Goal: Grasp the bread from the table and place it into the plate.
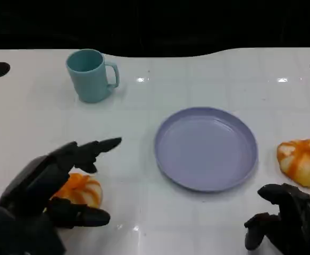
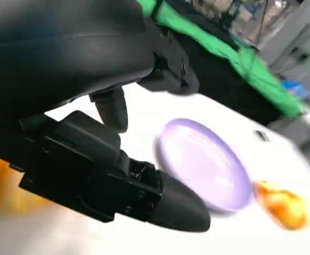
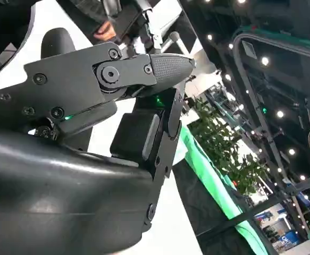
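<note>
While the left hand spreads open over one bread to grasp it, the plate waits nearby; right hand curled, holding nothing.

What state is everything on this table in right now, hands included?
Bread by the left hand: lying on the table, fingers spread around it, not lifted.
Bread at the right: lying on the table, untouched.
Plate: empty.
Cup: upright.
Left hand: open over the bread.
Right hand: fingers curled, holding nothing.
</note>
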Motion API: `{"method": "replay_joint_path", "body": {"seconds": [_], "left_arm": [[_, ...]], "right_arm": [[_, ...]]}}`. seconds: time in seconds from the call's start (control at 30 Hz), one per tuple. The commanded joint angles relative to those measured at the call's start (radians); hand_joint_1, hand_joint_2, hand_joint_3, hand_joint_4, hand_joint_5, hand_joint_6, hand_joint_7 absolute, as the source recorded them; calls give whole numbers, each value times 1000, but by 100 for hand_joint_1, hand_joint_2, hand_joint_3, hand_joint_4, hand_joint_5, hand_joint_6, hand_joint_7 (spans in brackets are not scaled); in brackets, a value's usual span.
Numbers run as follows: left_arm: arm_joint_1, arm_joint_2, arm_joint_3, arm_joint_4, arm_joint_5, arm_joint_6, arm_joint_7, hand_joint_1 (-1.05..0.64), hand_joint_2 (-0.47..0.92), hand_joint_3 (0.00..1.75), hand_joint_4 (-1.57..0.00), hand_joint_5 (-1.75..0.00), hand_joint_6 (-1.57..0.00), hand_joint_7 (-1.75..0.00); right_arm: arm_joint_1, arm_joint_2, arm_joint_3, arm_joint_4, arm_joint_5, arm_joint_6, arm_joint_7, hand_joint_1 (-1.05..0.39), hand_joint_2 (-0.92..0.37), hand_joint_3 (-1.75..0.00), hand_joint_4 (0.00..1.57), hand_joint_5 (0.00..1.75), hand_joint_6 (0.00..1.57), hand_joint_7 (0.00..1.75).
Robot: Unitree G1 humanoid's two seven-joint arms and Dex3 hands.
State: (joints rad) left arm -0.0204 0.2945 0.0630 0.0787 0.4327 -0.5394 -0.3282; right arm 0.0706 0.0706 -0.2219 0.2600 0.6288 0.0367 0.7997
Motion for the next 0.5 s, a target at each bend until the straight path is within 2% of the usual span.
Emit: {"method": "replay_joint_path", "body": {"seconds": [0.03,0.17,0.33,0.37,0.43,0.5], "left_arm": [[26,52,-29,-65,100,34,82,-105,92,25,0,-139,-2,0],[49,106,-81,-213,400,180,116,-105,92,16,0,-138,0,0],[45,137,-148,-288,544,328,55,-105,87,10,0,-137,-5,-4],[38,143,-164,-285,567,345,56,-105,86,6,0,-146,-3,-25],[29,150,-189,-282,594,372,58,-105,86,3,0,-151,-1,-52],[16,154,-216,-265,618,396,64,-105,84,2,0,-152,0,-64]], "right_arm": [[11,-6,-1,-16,6,3,-13,-58,-92,-29,157,61,157,23],[13,-9,5,-20,-3,-5,-11,-59,-92,-30,157,61,157,23],[15,-11,6,-25,0,1,-12,-58,-92,-31,157,62,157,23],[14,-12,6,-24,1,3,-11,-58,-92,-31,157,61,157,23],[13,-12,5,-21,1,1,-11,-58,-92,-31,157,61,157,22],[16,-8,6,-29,1,2,-19,-59,-92,-30,157,62,157,23]]}}
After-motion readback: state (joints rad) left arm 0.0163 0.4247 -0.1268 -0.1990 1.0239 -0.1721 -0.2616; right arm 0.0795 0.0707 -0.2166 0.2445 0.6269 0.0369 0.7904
